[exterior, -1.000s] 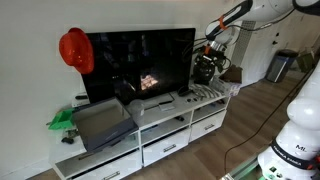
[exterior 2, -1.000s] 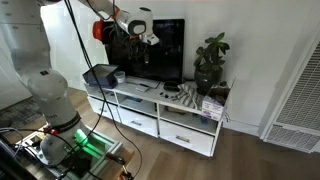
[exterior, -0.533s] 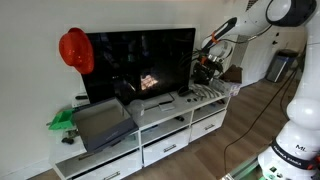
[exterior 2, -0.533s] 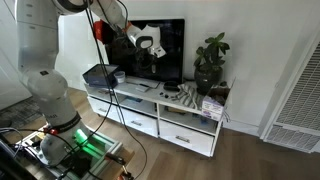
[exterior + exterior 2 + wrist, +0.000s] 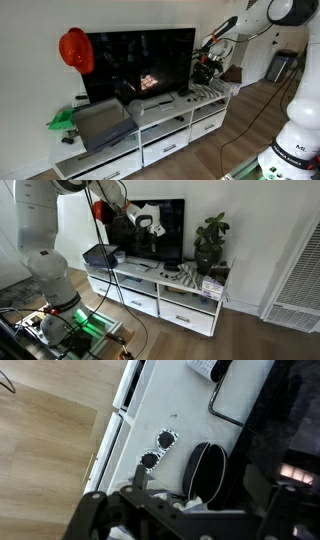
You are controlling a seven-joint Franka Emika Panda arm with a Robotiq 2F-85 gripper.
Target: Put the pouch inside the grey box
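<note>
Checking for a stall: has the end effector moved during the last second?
Yes. The end effector went lower against the TV screen, toward the plant, then slowed for the final half second.

Glossy white rounded arm (image 5: 38, 240) with dark joint bands and black jaws

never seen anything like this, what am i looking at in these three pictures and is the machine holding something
This is a robot arm with a two-fingered gripper at its end. Two pictures come from cameras standing in the room; the third from a camera on the wrist, looking down past the fingers. The arm reaches in front of a TV on a white cabinet. On the cabinet sit a grey box, a green thing and a plant. The wrist view shows a dark oval thing, perhaps the pouch; the gripper holds nothing.
</note>
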